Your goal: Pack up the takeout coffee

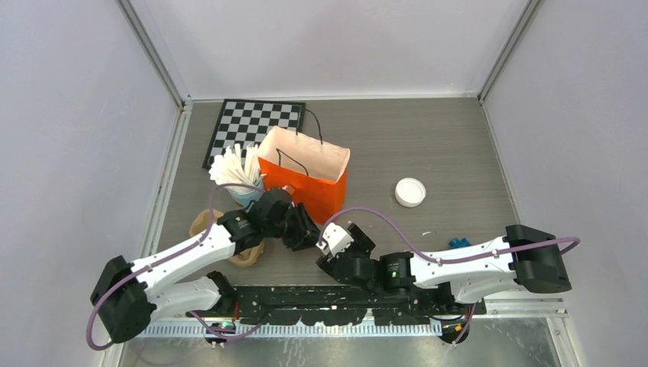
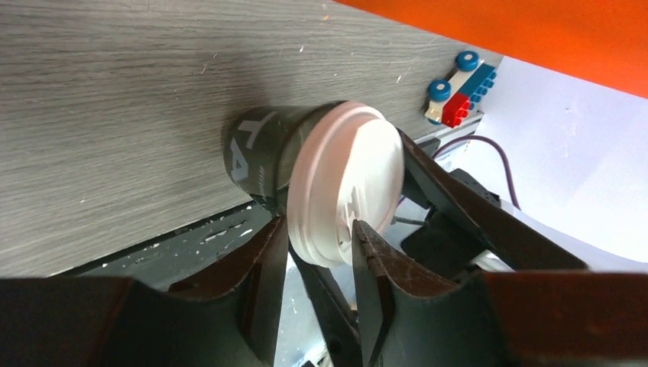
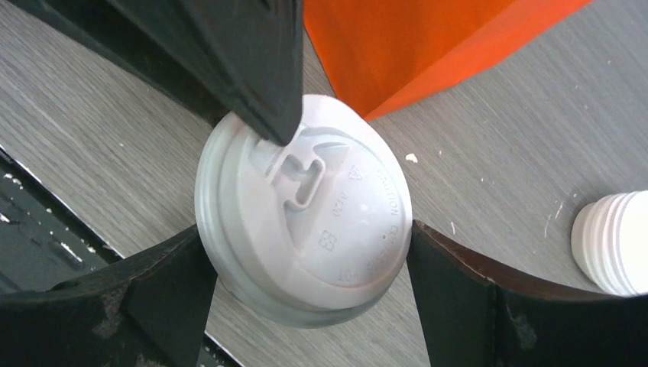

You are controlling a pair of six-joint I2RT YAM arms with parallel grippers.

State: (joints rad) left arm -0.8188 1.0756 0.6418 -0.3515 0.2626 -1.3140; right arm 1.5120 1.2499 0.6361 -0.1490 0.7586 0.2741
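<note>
One takeout coffee stands near the table's front edge: a black cup (image 2: 256, 149) with pale print, capped with a white lid (image 2: 348, 183), which also shows in the right wrist view (image 3: 306, 222). In the top view both grippers hide it. My left gripper (image 2: 317, 229) is opening at the lid's rim, one finger on top and one under the rim. It shows in the top view (image 1: 306, 229). My right gripper (image 3: 309, 233) has a finger touching each side of the lid. It also shows in the top view (image 1: 330, 243). The orange paper bag (image 1: 306, 172) stands open just behind.
A loose white lid (image 1: 410, 192) lies right of the bag and shows in the right wrist view (image 3: 615, 241). A light-blue cup of white sticks (image 1: 237, 176) and a checkerboard (image 1: 256, 126) are left of the bag. A small brick toy (image 1: 458, 243) lies front right. A brown cardboard piece (image 1: 246, 252) lies under my left arm.
</note>
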